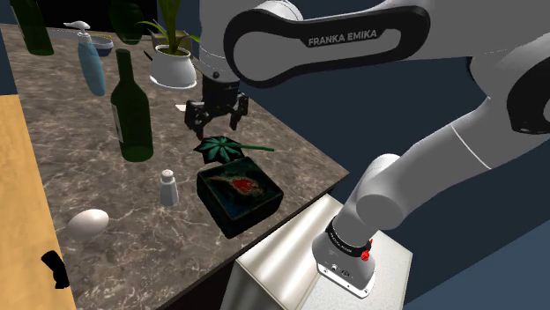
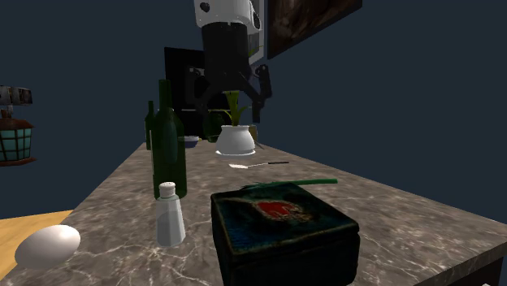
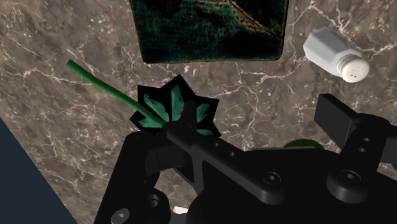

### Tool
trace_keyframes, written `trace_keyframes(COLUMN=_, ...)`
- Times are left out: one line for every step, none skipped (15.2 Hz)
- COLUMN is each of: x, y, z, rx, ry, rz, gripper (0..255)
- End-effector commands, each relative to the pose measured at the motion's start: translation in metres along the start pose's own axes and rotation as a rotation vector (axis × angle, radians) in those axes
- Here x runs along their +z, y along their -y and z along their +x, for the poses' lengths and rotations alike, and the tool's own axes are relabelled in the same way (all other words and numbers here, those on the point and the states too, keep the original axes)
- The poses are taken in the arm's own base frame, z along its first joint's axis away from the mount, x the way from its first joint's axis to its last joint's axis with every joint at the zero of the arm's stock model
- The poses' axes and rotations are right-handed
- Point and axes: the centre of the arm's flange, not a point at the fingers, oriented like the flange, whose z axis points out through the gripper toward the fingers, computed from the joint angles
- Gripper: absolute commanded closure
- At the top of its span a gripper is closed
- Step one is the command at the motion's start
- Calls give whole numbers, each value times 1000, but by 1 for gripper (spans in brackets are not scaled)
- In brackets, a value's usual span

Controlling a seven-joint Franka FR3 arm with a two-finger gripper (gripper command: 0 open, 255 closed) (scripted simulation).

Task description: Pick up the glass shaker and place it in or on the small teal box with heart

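The shaker is a small pale bottle with a perforated cap, upright on the marble counter. In the shoulder view it stands just left of the dark teal box, whose lid carries a red heart. My gripper hangs open and empty above the counter, over a green star-shaped leaf behind the box. The second exterior view has the shaker left of the box, with the gripper high behind them. From the wrist, the gripper sits over the leaf, the box ahead and the shaker beside it.
A tall green bottle stands behind the shaker and a white egg lies in front of it. Farther back are a blue bottle, a white plant pot and a spatula. The counter edge runs just right of the box.
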Motion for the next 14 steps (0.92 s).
trace_keyframes(x=12, y=24, z=2, rx=11, ry=11, rz=-2, gripper=0)
trace_keyframes(x=19, y=36, z=2, rx=15, ry=17, rz=-3, gripper=0)
trace_keyframes(x=25, y=48, z=3, rx=20, ry=23, rz=-5, gripper=0)
trace_keyframes(x=31, y=59, z=3, rx=24, ry=28, rz=-6, gripper=0)
trace_keyframes(x=38, y=71, z=4, rx=29, ry=34, rz=-8, gripper=0)
trace_keyframes(x=44, y=83, z=5, rx=33, ry=39, rz=-9, gripper=0)
trace_keyframes(x=50, y=95, z=5, rx=38, ry=45, rz=-11, gripper=0)
trace_keyframes(x=57, y=107, z=6, rx=42, ry=51, rz=-12, gripper=0)
trace_keyframes(x=63, y=118, z=7, rx=47, ry=56, rz=-14, gripper=0)
trace_keyframes(x=69, y=130, z=7, rx=51, ry=62, rz=-15, gripper=0)
trace_keyframes(x=73, y=136, z=8, rx=53, ry=65, rz=-16, gripper=0)
trace_keyframes(x=78, y=136, z=7, rx=53, ry=65, rz=-16, gripper=0)
trace_keyframes(x=83, y=136, z=7, rx=53, ry=65, rz=-16, gripper=0)
trace_keyframes(x=88, y=136, z=7, rx=53, ry=65, rz=-16, gripper=0)
